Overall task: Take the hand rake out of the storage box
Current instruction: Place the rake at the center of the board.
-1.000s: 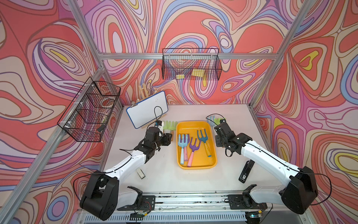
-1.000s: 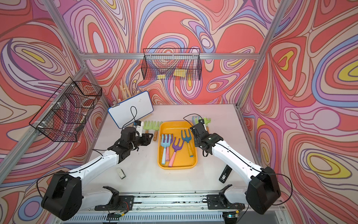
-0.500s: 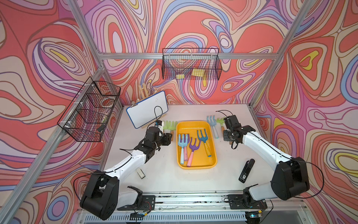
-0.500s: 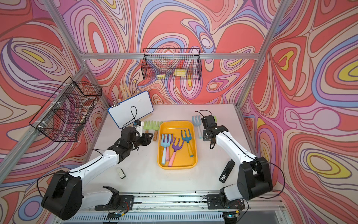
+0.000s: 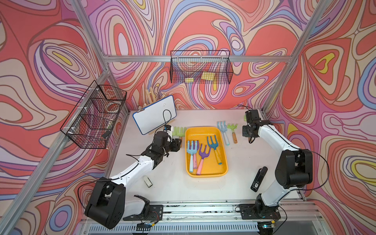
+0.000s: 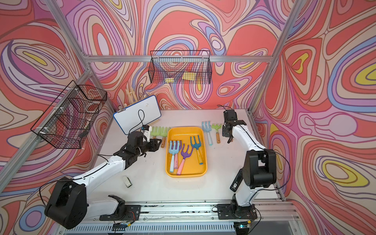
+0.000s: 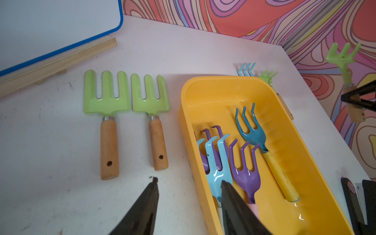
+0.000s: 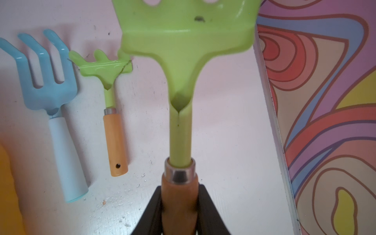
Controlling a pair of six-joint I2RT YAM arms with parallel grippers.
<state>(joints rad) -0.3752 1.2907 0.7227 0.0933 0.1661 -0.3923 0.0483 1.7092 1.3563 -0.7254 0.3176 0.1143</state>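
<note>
- The right end effector is clamped on the wooden handle of a green hand rake. The rake's head fills the upper middle of the right wrist view.
- This green hand rake is outside the storage box. It is held over bare desk, at the right of the frame in both top views and near the desk's far right corner.
- The storage box lies on the desk at the centre of the frame in both top views.
- In the box lie a light blue rake, a purple rake with a pink handle and a teal rake with a yellow handle. The left wrist view shows another purple head under the light blue one.
- The left end effector has its fingers apart and holds nothing. One finger is over the desk and the other over the box's left rim.
- A pair of green forks lies side by side on the desk just left of the box.
- A pale blue rake and a small green rake lie side by side just right of the box.
- A whiteboard leans at the upper left of the desk.
</note>
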